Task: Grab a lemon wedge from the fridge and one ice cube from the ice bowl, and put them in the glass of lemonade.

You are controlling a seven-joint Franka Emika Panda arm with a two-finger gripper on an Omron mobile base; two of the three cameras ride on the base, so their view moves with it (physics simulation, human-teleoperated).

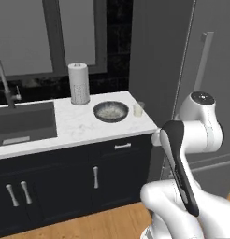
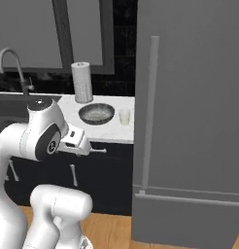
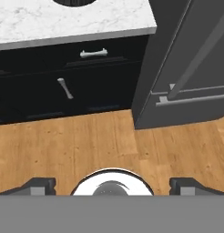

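The fridge point(image 2: 194, 107) stands shut at the right end of the counter, its long bar handle point(image 2: 149, 112) facing me; the lemon wedge is hidden. On the white marble counter sits the ice bowl point(image 1: 111, 111), dark outside and pale speckled inside. The small glass of lemonade point(image 1: 138, 109) stands just right of it, near the fridge point(image 1: 201, 70). My gripper point(image 3: 112, 186) is open, with nothing between its widely spread fingertips point(image 3: 38, 185). It hangs in front of the lower cabinets, pointing down at the wood floor, well short of the bowl point(image 2: 96, 113) and the glass point(image 2: 124, 116).
A tall white paper-towel roll point(image 1: 79, 83) stands behind the bowl. A sink point(image 1: 23, 123) with a faucet point(image 1: 4, 79) takes the counter's left part. Dark drawer cabinets point(image 3: 73, 86) with metal handles run below. The fridge's lower corner point(image 3: 186, 91) borders the wood floor point(image 3: 86, 141).
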